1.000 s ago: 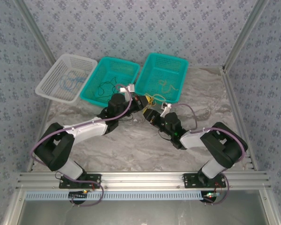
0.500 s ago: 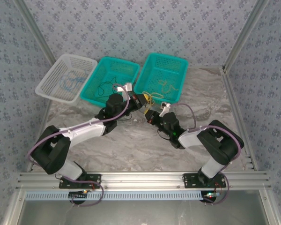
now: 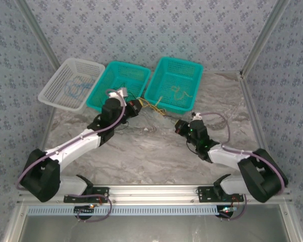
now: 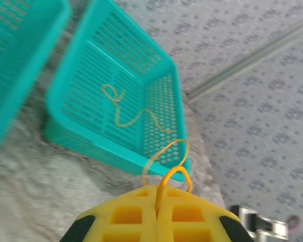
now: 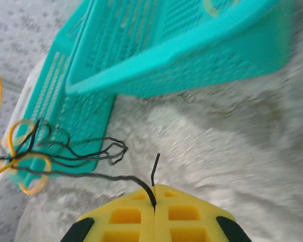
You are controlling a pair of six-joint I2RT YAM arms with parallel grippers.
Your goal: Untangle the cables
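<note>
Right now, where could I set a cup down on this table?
Bare marble lies between the left arm and right arm; more lies right of the right teal basket. It is crowded before the teal baskets, where cables run between left gripper and right gripper.

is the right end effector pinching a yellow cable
No, the right end effector is shut on a black cable, which trails away to the left in the right wrist view.
</note>
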